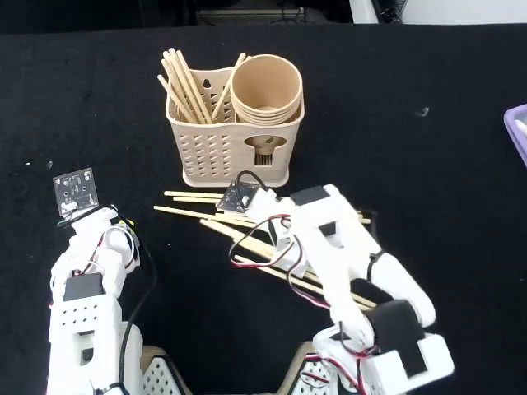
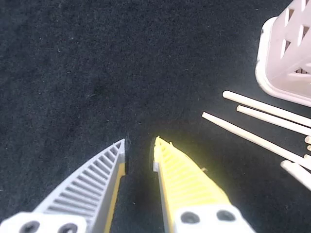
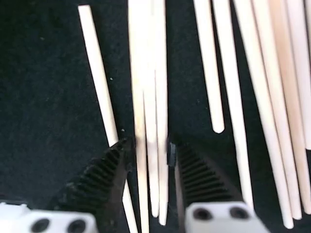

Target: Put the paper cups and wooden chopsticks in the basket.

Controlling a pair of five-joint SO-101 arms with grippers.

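A beige slotted basket [image 1: 226, 156] stands at the back middle of the table. Stacked paper cups [image 1: 268, 86] fill one side and several wooden chopsticks [image 1: 185, 86] stand upright in the other. More loose chopsticks [image 1: 189, 212] lie on the black cloth in front of it. My right gripper [image 3: 148, 145] is down on this pile, its black fingers closing on a few chopsticks [image 3: 150, 97] lying side by side. My left gripper [image 2: 140, 142] hangs over bare cloth to the left of the pile, open by a narrow gap and holding nothing. The basket's corner [image 2: 286, 63] is beyond it.
A purple container's edge [image 1: 517, 132] pokes in at the far right. Other loose chopsticks [image 3: 272, 97] lie close beside the ones between the black fingers. Black cloth stretches left and right of the basket.
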